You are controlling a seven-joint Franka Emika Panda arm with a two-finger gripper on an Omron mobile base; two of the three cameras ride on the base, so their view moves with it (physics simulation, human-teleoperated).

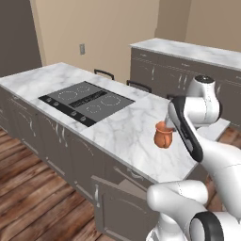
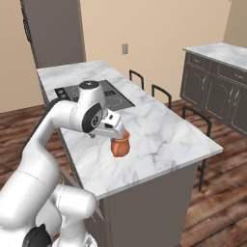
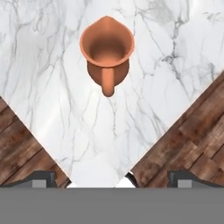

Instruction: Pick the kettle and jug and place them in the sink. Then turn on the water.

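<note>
Pincer (image 3: 112,178) open wide, dark fingertips far apart, nothing between them, hovering above small terracotta-orange jug with side loop handle and flared rim (image 3: 106,51). Jug upright on white marble island counter (image 1: 127,132), near counter corner, well apart from black flat cooktop (image 1: 87,101). Handle points toward pincer. Brown wood plank floor (image 3: 188,140) beyond counter edges.
</note>
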